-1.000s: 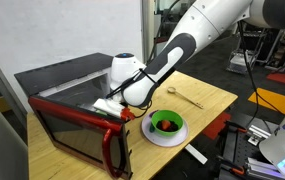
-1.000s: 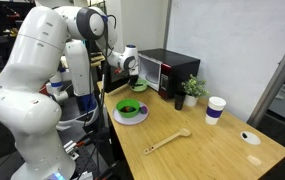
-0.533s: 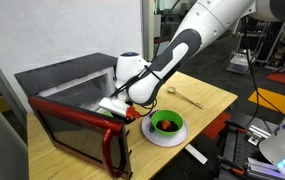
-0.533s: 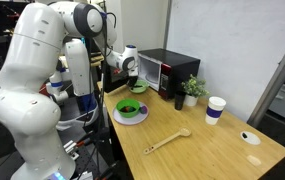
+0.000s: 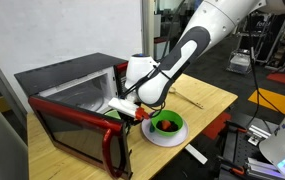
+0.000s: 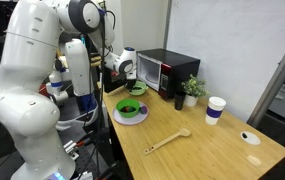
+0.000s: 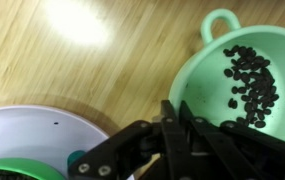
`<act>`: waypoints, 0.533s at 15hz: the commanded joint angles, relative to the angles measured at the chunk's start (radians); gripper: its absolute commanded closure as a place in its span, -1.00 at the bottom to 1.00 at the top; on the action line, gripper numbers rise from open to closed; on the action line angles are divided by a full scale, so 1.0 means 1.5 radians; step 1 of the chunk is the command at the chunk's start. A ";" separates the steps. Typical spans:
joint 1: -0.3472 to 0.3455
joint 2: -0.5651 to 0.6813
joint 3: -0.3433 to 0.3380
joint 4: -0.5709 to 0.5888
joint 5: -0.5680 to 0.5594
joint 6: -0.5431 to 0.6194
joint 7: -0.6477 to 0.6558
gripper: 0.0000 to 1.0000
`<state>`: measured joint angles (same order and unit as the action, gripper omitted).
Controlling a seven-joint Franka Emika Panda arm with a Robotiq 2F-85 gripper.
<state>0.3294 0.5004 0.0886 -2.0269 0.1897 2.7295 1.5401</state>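
Holds the black two-finger gripper (image 7: 172, 108) low over the light wooden table (image 7: 72, 45), fingertips closed on a thin rim with a small gap between them. Meets, right at the tips in the wrist view, the left rim of a mint-green plastic cup with a loop handle (image 7: 217, 60), filled with small dark beans (image 7: 250, 85). Has that thin rim pinched. Shows a round white plate (image 7: 27, 130) at the lower left of that view, just beside the cup, with a sliver of darker green at the bottom edge.

Places the gripper, in an exterior view, near the right end of the open red microwave door (image 5: 72, 138), just left of the plate and the bright green bowl (image 5: 181, 122) standing on it. Finds the black microwave (image 6: 172, 68) at the far side in an exterior view. Has a small potted plant (image 6: 192, 90) and a white paper cup with a dark sleeve (image 6: 215, 108) to its right. Shows a wooden spoon (image 6: 167, 142) lying nearer, well apart from the plate.
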 commanded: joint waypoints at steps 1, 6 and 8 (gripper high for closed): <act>-0.028 -0.056 0.026 -0.079 0.039 0.048 -0.038 0.95; -0.045 -0.097 0.039 -0.120 0.070 0.052 -0.065 0.95; -0.049 -0.114 0.039 -0.132 0.079 0.046 -0.069 0.95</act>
<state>0.2900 0.3948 0.1218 -2.1629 0.2668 2.7901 1.4799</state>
